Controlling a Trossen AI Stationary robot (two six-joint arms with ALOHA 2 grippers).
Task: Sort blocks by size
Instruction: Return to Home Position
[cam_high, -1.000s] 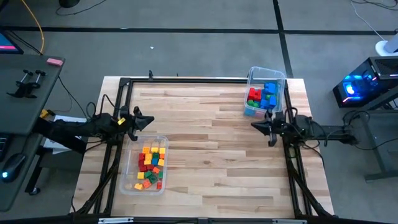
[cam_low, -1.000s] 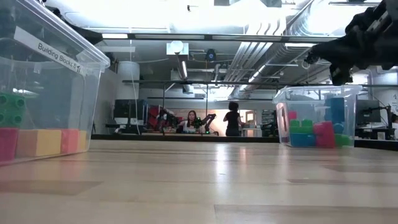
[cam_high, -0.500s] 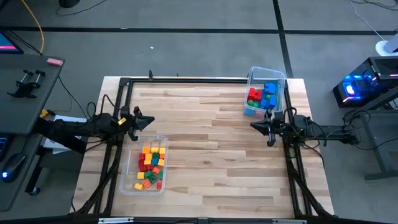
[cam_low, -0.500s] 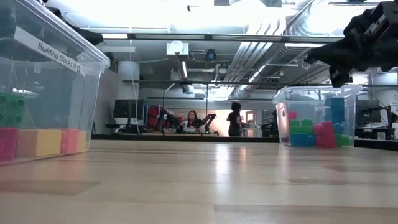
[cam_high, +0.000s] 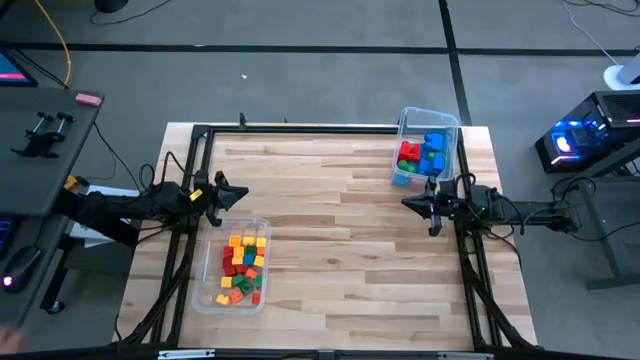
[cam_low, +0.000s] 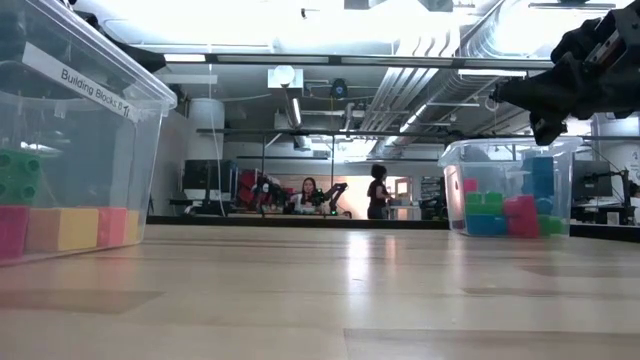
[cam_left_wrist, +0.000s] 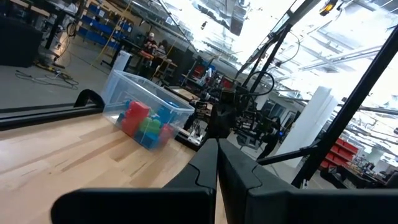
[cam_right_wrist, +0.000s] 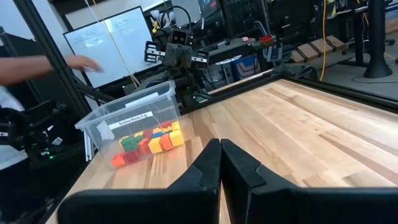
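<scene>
Small cubes (cam_high: 243, 266) in red, yellow, orange, green and blue lie in a clear bin (cam_high: 231, 301) at the table's near left. Larger red, blue and green bricks (cam_high: 421, 155) lie in a clear bin (cam_high: 428, 116) at the far right. My left gripper (cam_high: 243, 194) is shut and empty, held above the table just beyond the cube bin. My right gripper (cam_high: 406, 202) is shut and empty, held above the table just on the near side of the brick bin. Both bins show in the wrist views: the brick bin (cam_left_wrist: 146, 115) and the cube bin (cam_right_wrist: 138, 130).
A black frame (cam_high: 300, 128) runs along the table's far edge and down both sides. The bare wooden top (cam_high: 340, 250) lies between the two bins. A person's hand (cam_right_wrist: 81, 62) shows beyond the table's left side; other people stand far off in the room (cam_low: 378, 192).
</scene>
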